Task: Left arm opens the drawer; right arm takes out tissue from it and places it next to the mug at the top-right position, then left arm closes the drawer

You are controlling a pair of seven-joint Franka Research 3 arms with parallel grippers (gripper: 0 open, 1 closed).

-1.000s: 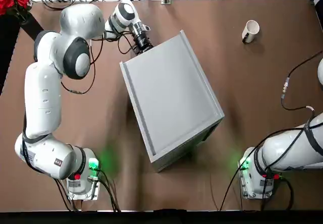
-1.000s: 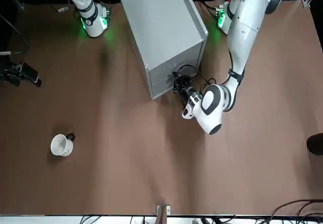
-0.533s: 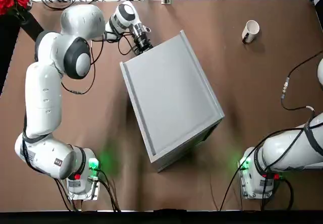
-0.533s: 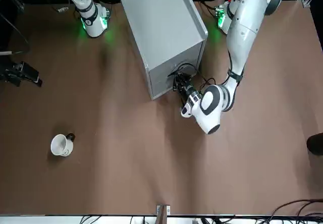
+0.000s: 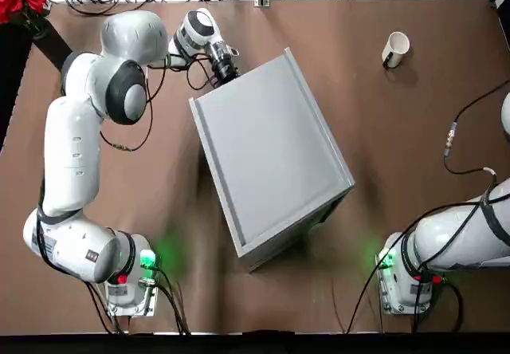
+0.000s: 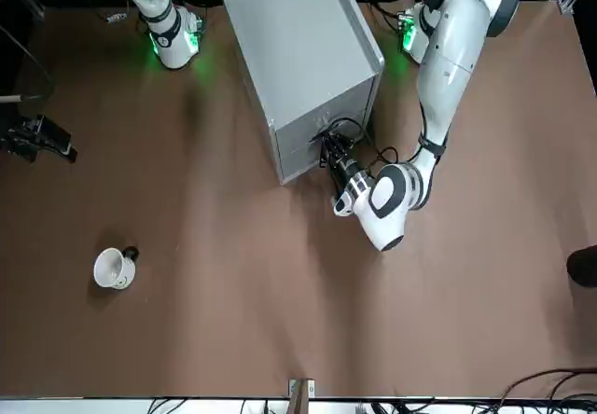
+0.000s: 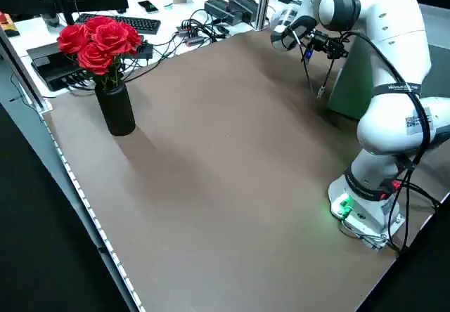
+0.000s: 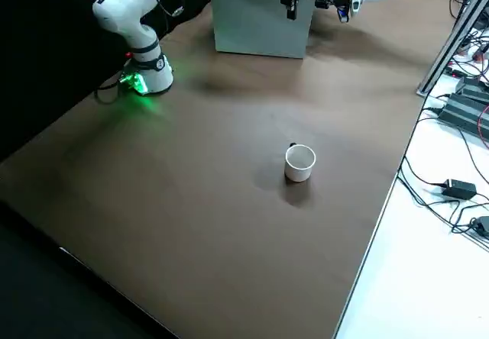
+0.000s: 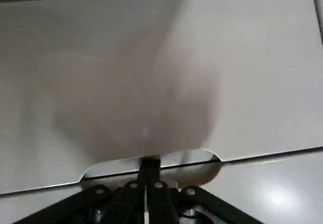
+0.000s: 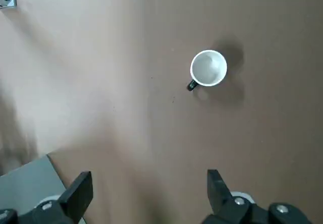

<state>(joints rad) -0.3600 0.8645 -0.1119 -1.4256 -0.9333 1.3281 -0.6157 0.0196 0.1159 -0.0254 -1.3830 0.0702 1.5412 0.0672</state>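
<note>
The light-grey cabinet point(image 5: 267, 155) stands skewed in the middle of the table, and its grey drawer front point(image 6: 312, 148) faces the far side and looks closed. My left gripper point(image 6: 329, 153) is against that front. In the left wrist view its fingers point(image 9: 149, 176) are shut together, tips in the cut-out notch at the drawer's point(image 9: 151, 82) edge. The white mug point(image 5: 394, 49) stands upright at the far right. My right gripper point(image 10: 147, 183) hangs open high over the table, with the mug point(image 10: 208, 68) below and ahead of it. The tissue is hidden.
A black vase of red roses point(image 7: 112, 80) stands at the far left corner. Cables and a keyboard point(image 7: 116, 22) lie beyond the far edge. The arms' green-lit bases point(image 5: 131, 278) sit at the near edge. Bare brown table point(image 6: 280, 321) surrounds the mug.
The left arm's wrist and elbow have shifted a little towards the cabinet, with the gripper still at the drawer front. The drawer has not visibly slid, and the right arm is still.
</note>
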